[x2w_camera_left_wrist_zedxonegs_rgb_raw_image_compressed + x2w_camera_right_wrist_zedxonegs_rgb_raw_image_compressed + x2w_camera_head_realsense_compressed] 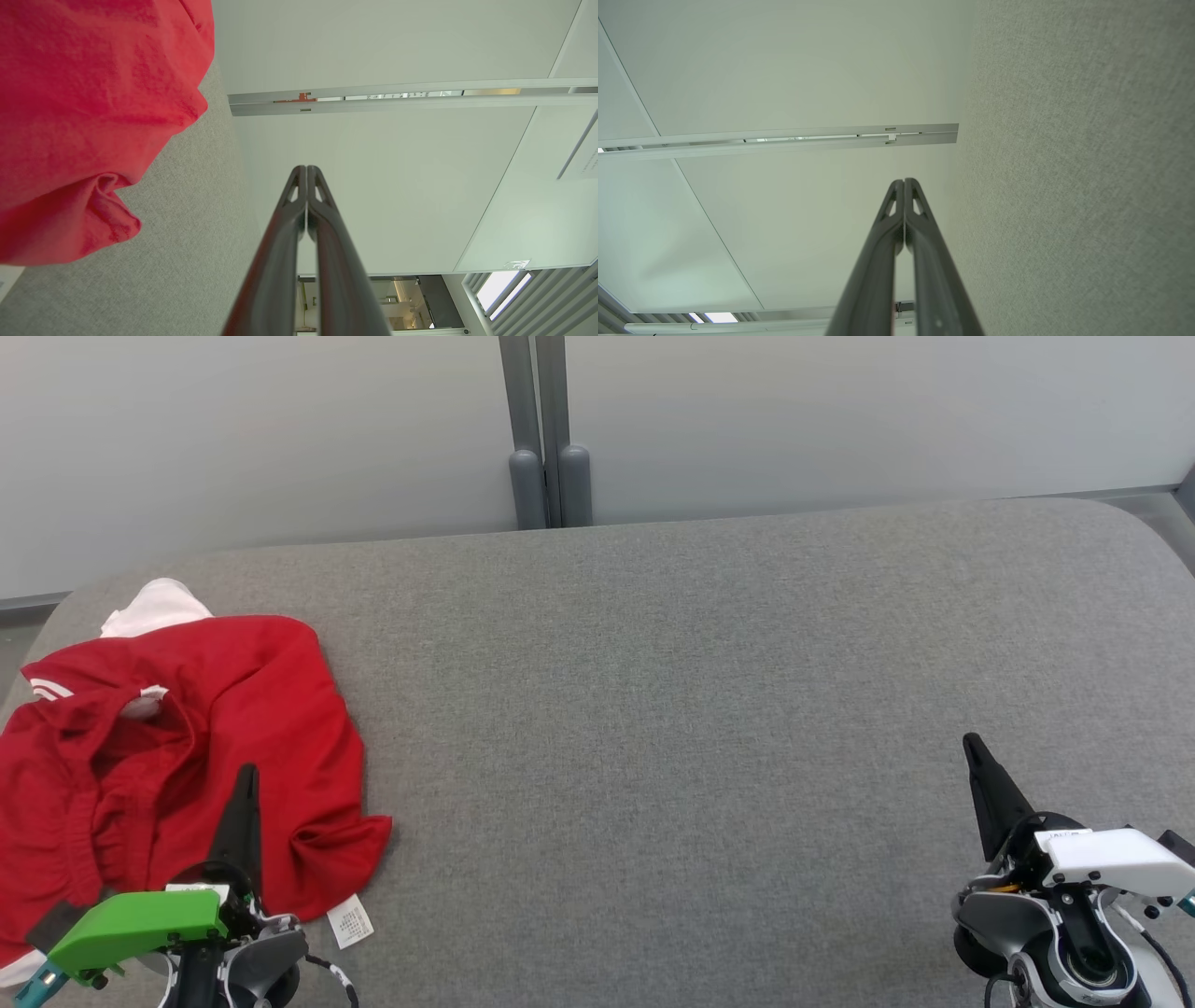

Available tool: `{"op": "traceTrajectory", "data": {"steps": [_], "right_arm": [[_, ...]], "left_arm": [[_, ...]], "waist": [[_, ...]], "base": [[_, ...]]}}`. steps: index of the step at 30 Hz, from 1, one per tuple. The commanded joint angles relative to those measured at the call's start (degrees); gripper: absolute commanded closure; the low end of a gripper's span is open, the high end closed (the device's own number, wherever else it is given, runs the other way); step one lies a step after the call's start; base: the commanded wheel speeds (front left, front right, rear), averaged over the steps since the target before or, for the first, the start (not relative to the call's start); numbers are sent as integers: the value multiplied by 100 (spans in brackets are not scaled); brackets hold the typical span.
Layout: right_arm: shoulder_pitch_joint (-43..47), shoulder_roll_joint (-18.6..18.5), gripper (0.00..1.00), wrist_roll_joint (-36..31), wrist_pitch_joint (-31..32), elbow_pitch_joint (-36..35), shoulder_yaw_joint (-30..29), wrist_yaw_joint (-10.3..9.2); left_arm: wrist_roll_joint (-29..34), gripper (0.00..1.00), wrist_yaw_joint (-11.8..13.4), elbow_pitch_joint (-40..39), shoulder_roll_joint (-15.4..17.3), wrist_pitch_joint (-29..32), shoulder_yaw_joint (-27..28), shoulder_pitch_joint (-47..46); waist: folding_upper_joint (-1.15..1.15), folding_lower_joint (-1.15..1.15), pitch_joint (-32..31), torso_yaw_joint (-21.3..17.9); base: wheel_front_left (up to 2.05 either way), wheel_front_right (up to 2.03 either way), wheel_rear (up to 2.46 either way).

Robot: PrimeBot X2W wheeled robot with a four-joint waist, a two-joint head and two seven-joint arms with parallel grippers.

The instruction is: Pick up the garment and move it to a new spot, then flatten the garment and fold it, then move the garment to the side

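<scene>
Red garment (187, 747) crumpled at table's (709, 709) left; both tools closed.

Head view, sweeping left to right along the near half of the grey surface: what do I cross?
Crumpled red fabric garment with white trim → small white printed care label at its hem → bare stretch of the grey woven fabric surface → right gripper, its dark fingers shut.

Bright, even, soft light; sharp pictures, faint shadows, no glare.
</scene>
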Motion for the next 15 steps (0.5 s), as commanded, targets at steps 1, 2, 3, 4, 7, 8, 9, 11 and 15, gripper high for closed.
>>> {"op": "traceTrajectory", "data": {"steps": [1,2,3,4,7,8,9,11,15], "right_arm": [[46,-9,100,43,11,-29,1,2],[46,-9,100,42,11,-29,1,1],[46,-9,100,42,11,-29,1,1],[46,-9,100,42,11,-29,1,1],[46,-9,100,42,11,-29,1,2],[46,-9,100,42,11,-29,1,1],[46,-9,100,42,11,-29,1,1],[5,5,0,-2,-1,27,2,0],[62,35,0,23,-22,111,49,-1]], "left_arm": [[-2,100,-24,-7,8,17,11,-62],[-2,100,-24,-7,8,17,11,-62],[-2,100,-24,-7,8,17,11,-62],[-2,100,-24,-7,8,17,11,-62],[-2,100,-24,-7,8,17,11,-62],[-2,100,-24,-7,8,17,11,-62],[-2,100,-24,-7,8,17,11,-62],[0,0,1,26,-3,-5,-3,10],[7,0,7,128,-31,-55,-35,107]], "waist": [[0,0,0,0],[0,0,0,0],[0,0,0,0],[0,0,0,0],[0,0,0,0],[0,0,0,0],[0,0,0,0],[0,0,0,0],[0,0,2,2]], "base": [[0,0,0],[0,0,0],[0,0,0],[0,0,0],[0,0,0],[0,0,0],[0,0,0],[0,0,0],[0,0,0]]}}
